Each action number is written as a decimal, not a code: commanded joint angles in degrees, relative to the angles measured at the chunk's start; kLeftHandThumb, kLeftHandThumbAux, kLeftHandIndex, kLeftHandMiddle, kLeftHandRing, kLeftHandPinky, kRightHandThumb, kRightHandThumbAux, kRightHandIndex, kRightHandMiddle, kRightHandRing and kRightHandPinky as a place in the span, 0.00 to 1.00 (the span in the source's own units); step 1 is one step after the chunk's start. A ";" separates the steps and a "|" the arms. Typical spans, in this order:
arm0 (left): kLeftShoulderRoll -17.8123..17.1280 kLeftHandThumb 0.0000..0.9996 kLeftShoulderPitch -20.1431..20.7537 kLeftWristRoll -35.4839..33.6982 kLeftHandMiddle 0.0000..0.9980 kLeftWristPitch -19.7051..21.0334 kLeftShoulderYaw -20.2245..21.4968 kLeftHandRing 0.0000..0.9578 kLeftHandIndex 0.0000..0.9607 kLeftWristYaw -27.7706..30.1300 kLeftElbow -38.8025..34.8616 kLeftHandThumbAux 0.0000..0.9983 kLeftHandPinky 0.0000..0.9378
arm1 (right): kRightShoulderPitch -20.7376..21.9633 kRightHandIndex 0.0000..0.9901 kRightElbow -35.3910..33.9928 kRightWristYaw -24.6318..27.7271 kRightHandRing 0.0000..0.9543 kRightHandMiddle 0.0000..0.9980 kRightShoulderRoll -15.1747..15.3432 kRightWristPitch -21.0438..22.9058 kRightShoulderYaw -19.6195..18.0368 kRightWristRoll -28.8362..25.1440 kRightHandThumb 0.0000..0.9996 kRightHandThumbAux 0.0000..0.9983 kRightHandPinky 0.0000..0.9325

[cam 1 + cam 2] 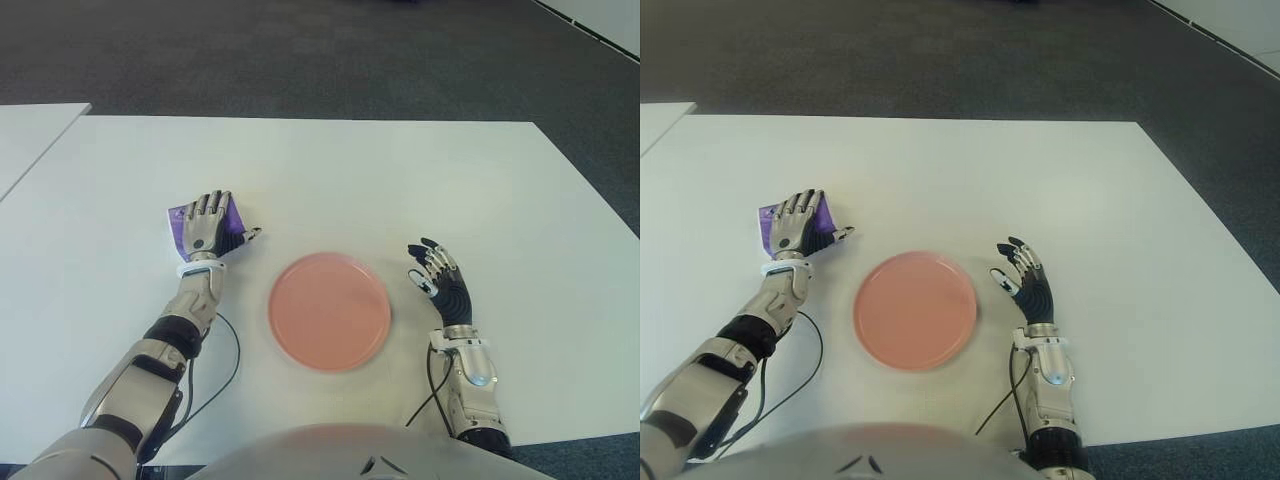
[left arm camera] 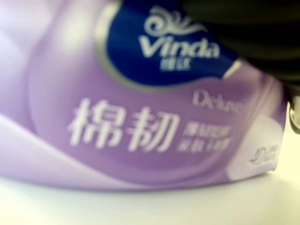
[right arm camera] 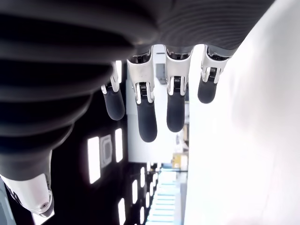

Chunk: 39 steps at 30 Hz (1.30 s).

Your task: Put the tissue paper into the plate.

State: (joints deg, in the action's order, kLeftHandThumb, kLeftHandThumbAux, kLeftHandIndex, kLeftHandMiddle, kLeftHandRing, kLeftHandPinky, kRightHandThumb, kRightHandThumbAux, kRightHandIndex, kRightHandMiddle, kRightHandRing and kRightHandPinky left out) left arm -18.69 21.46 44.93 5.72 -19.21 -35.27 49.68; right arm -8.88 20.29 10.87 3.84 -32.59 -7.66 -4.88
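A purple tissue pack (image 1: 178, 226) lies on the white table (image 1: 400, 180), left of the round pink plate (image 1: 330, 310). My left hand (image 1: 210, 222) lies flat across the pack's top, fingers stretched out over it and thumb sticking out toward the plate; nothing is gripped. The left wrist view is filled by the pack's printed purple face (image 2: 140, 122). The plate holds nothing. My right hand (image 1: 438, 273) shows just right of the plate, palm up-ish, with its fingers (image 3: 146, 117) spread and nothing in them.
A black cable (image 1: 232, 360) loops on the table beside my left forearm. A second white table (image 1: 30, 135) shows at the far left. Dark carpet (image 1: 320, 50) lies beyond the table's far edge.
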 commanded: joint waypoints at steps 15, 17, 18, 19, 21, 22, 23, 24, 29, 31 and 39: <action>6.28 0.25 -5.28 -3.35 0.17 -0.70 -1.35 0.19 0.15 4.10 15.87 0.44 0.26 | -6.48 0.16 9.09 1.23 0.23 0.30 0.59 4.50 -2.52 -2.99 0.11 0.65 0.11; 6.44 0.26 -5.11 -3.36 0.19 -0.90 -1.29 0.21 0.17 3.54 16.42 0.45 0.29 | -6.41 0.16 9.14 1.31 0.23 0.30 0.66 4.49 -2.55 -3.06 0.12 0.65 0.11; 6.51 0.28 -5.04 -3.37 0.25 -1.00 -1.26 0.28 0.20 3.24 16.67 0.46 0.35 | -6.39 0.16 9.17 1.35 0.23 0.29 0.68 4.45 -2.56 -3.09 0.12 0.65 0.11; 6.59 0.30 -5.02 -3.38 0.28 -1.22 -1.17 0.32 0.22 2.50 16.93 0.47 0.39 | -6.42 0.16 9.12 1.35 0.23 0.29 0.68 4.44 -2.55 -3.09 0.12 0.65 0.11; 6.79 0.47 -4.82 -3.19 0.44 -1.38 -1.12 0.48 0.32 0.65 17.64 0.56 0.55 | -6.44 0.17 9.06 1.22 0.23 0.30 0.67 4.42 -2.53 -2.95 0.12 0.65 0.11; 6.85 0.55 -4.66 -2.76 0.50 -1.20 -1.37 0.54 0.36 -0.61 18.05 0.61 0.61 | -6.45 0.17 9.07 1.19 0.23 0.30 0.71 4.18 -2.48 -2.76 0.12 0.65 0.11; 6.88 0.58 -4.49 -2.46 0.53 -1.08 -1.56 0.57 0.38 -1.42 18.43 0.63 0.64 | -6.40 0.17 9.14 1.16 0.23 0.30 0.73 3.99 -2.44 -2.61 0.12 0.65 0.11; 6.90 0.63 -4.36 -2.30 0.57 -1.05 -1.69 0.61 0.40 -1.92 18.73 0.65 0.68 | -6.37 0.17 9.20 1.15 0.23 0.30 0.74 3.87 -2.42 -2.52 0.11 0.66 0.12; 6.71 0.80 -3.74 -2.08 0.56 -1.39 -1.96 0.70 0.42 -4.71 18.12 0.67 0.78 | -6.18 0.19 9.36 0.57 0.24 0.31 0.37 3.37 -2.43 -2.30 0.11 0.67 0.13; 6.52 0.83 -3.94 -2.49 0.55 -1.80 -1.64 0.73 0.43 -5.61 16.20 0.66 0.81 | -6.19 0.19 9.29 0.30 0.24 0.31 0.20 3.22 -2.38 -2.14 0.11 0.67 0.11; 5.99 0.86 -4.08 -4.79 0.54 -7.49 -0.05 0.79 0.43 -8.05 17.10 0.66 0.84 | -6.10 0.16 10.62 -0.03 0.22 0.29 -0.15 1.76 -1.85 -1.32 0.09 0.64 0.08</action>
State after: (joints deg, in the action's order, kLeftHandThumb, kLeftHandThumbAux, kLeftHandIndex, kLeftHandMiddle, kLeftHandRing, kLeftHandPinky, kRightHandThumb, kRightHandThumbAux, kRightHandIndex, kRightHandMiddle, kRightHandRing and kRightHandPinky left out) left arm -15.60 25.67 43.40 0.18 -18.63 -47.09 61.22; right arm -8.88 21.42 11.56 5.82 -32.90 -10.02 -6.75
